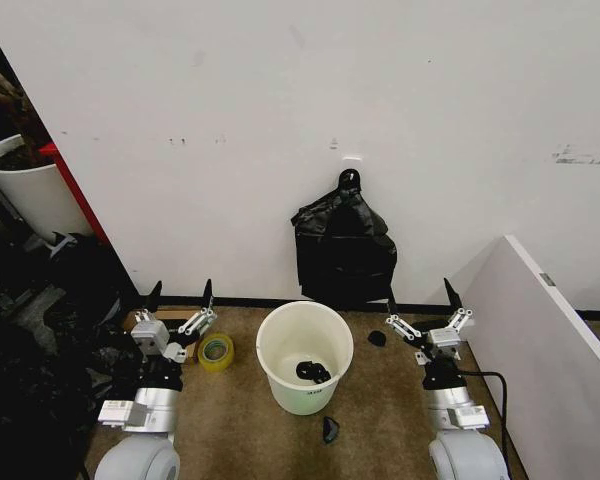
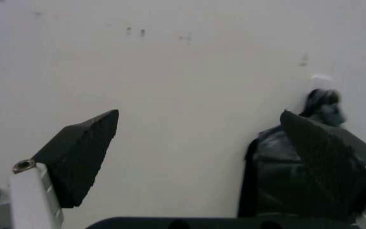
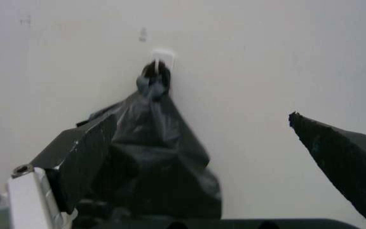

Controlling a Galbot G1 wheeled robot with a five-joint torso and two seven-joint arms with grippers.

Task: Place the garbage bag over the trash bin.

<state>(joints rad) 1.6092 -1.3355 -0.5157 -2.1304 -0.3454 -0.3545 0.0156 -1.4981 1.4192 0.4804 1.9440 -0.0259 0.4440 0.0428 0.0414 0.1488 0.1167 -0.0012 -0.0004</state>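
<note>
Garbage bag point(image 1: 313, 372), probably that crumpled black piece, hangs on the wall behind the trash bin point(image 1: 304, 357) between left gripper point(image 1: 180, 296) and right gripper point(image 1: 420, 296), both spread apart, empty. Nothing is grasped; reaching comes next.

Silver-grey arms, white wrist housings, black pointed fingers point(image 1: 207, 291), black cable

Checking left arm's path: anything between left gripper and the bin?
Head view: a yellow tape roll sits on the carpet between the left gripper and the trash bin.
</note>
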